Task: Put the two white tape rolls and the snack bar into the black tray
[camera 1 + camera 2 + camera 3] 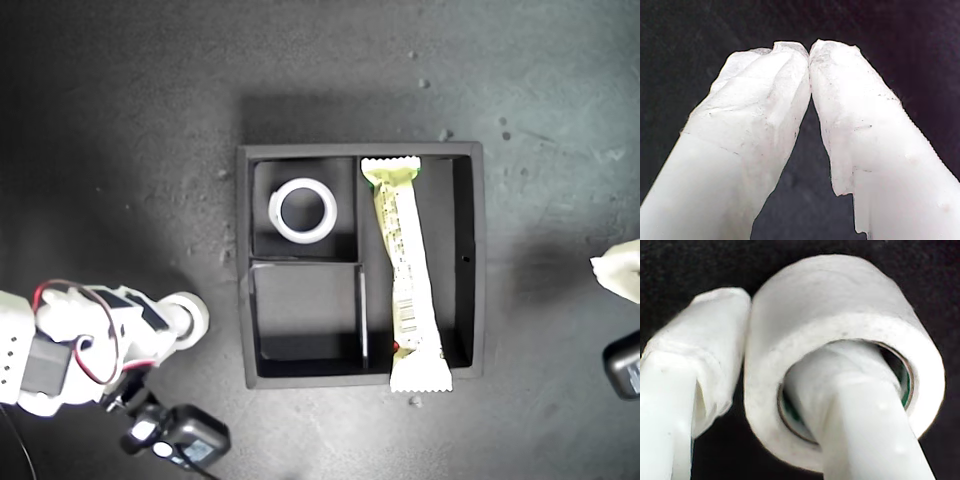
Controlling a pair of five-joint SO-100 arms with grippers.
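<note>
The black tray (476,262) sits mid-table in the exterior view. One white tape roll (305,210) lies flat in its small compartment at the tray's upper left in that view. The snack bar (405,270) lies lengthwise in the long compartment, its lower crimped end resting over the tray wall. The other white tape roll (192,316) (840,295) is outside the tray, to its left in the exterior view. My second gripper (180,322) (785,340) is shut on it, one finger through its greenish core. My first gripper (810,50) is shut on nothing over dark surface.
The tray's lower small compartment (305,310) holds nothing. A white wrapped tip (618,270) and a black block (625,365) show at the exterior view's right edge. A black camera unit (180,440) hangs below the second arm. Dark speckled table surrounds the tray.
</note>
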